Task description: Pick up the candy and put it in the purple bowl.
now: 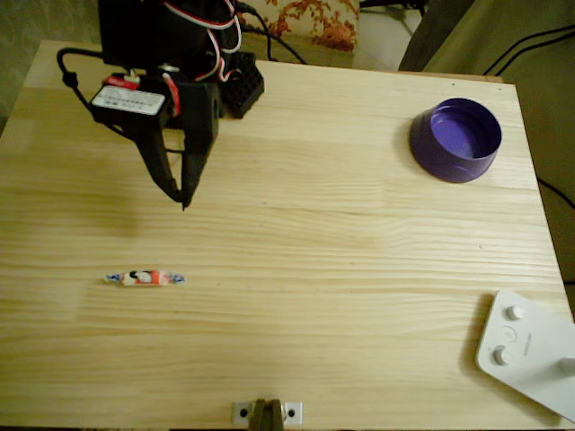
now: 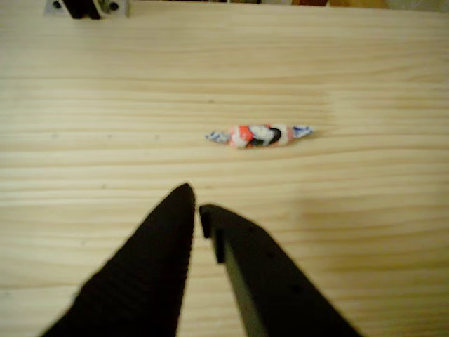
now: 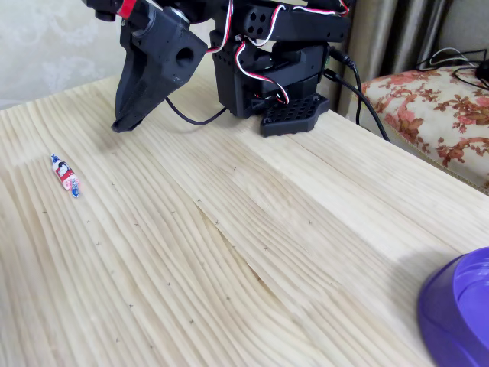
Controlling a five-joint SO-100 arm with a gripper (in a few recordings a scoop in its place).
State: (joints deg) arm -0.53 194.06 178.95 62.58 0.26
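One candy (image 1: 144, 277) lies on the desk (image 1: 314, 269), apart from the empty claw (image 1: 182, 199) with tips nearly together, purple bowl (image 1: 455, 139) well away.

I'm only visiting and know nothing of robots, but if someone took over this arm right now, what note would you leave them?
Gripper: jaws nearly closed, holding nothing, above the table short of the candy.
Candy: lying flat on the wooden table, untouched.
Purple bowl: empty, at the far right corner in the overhead view.
Done: nothing yet.
Left: open the jaws, grasp the candy, carry it over, drop it in the bowl.
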